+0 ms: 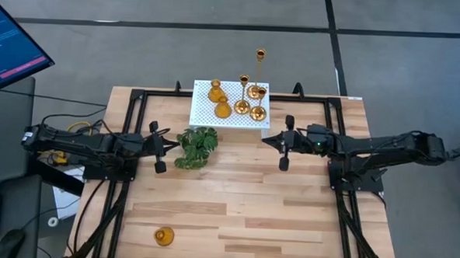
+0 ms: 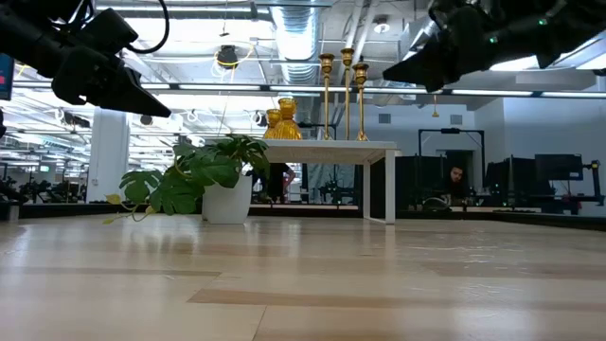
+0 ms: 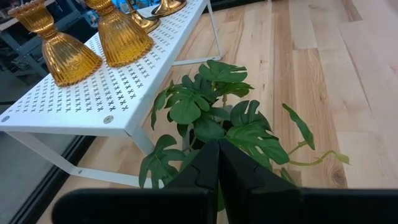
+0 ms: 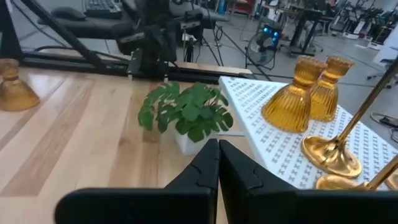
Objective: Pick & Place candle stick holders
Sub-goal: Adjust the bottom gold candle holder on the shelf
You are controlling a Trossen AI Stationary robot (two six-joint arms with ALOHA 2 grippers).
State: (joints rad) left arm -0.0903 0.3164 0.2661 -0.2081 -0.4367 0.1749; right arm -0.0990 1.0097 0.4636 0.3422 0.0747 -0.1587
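Five candle stick holders sit on the white perforated platform (image 1: 231,104) at the far middle of the counter (image 1: 242,207): two squat amber holders (image 1: 218,98) on its left half and three tall gold holders (image 1: 251,89) on its right half. One further squat holder (image 1: 164,236) stands alone on the near left part of the counter, well apart from both arms. The left claw (image 1: 158,147) hangs above the counter just beside the green plant (image 1: 197,146), fingers together and holding nothing, as the left wrist view confirms. The right claw (image 1: 285,143) hangs near the platform's near right corner, its fingers likewise pressed together and empty. Neither claw touches any holder. Judgement: no grasp is under way; the work stands between placements, with the lone holder on the counter the likely remaining item, though the direction of transfer cannot be established. The next move calls for one claw to part its fingers, descend over a holder and close around its body, with the left arm better placed for the lone piece and needing to clear the plant's leaves.
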